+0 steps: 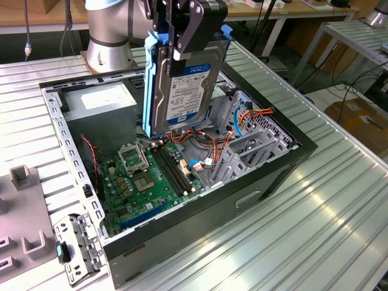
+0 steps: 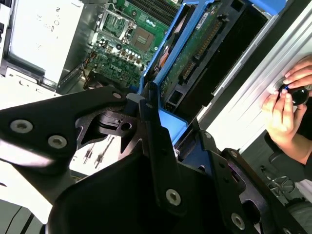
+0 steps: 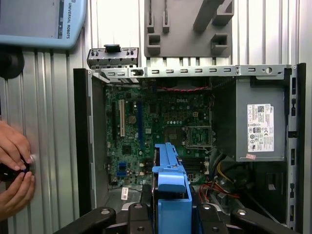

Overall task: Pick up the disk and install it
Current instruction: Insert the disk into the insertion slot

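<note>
Gripper (image 1: 182, 47) holds the disk (image 1: 182, 85) in the air, upright, over the open case (image 1: 273, 176). Fingers (image 1: 197, 27) are pinched on the disk's top end, and the blue side rails run down both long edges. The label face is toward the exterior camera. In the second wrist view the disk (image 2: 195, 53) shows its circuit-board side.

The disk's lower edge hangs above the case interior, over the motherboard (image 1: 151, 176) edge next to the cable bundle (image 1: 212, 142), and it's not touching anything inside. It sits between the power supply (image 1: 100, 100) at one end of the case and the metal bays (image 1: 254, 139) at the other. In the first wrist view the disk's blue rail (image 3: 170, 195) lines up over the motherboard (image 3: 156, 126), with the power supply (image 3: 256, 126) off to the side.

The case lies on its side on the slatted tabletop (image 1: 339, 212). A small drive cage (image 1: 79, 248) sits on the tabletop just beside a case corner. A grey fixture plate (image 1: 18, 230) is near the tabletop edge at the exterior view's left.

A person's hands (image 3: 14, 168) are over the tabletop beside the case, closed around a small dark object.
</note>
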Robot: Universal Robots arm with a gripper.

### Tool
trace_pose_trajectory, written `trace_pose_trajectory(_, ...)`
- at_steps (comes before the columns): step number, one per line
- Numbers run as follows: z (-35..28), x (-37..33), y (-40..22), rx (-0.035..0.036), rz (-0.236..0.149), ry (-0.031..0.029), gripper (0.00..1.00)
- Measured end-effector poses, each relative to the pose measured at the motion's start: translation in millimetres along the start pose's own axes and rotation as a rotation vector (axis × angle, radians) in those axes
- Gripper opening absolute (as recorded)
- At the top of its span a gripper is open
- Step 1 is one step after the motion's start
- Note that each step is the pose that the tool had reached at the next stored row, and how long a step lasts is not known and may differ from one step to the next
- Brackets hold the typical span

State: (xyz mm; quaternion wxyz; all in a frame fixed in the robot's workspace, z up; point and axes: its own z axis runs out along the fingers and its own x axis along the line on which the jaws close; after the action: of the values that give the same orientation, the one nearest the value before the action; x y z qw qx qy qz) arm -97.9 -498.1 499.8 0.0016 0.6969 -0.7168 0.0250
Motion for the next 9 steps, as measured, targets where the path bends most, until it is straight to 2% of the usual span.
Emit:
trace_pose_trajectory(4,0.2,-0.1,-3.4,0.0000,0.000,0.0001,0.37)
trace_pose_trajectory(9,0.2,-0.1,-3.9,0.0000,0.000,0.0001,0.37)
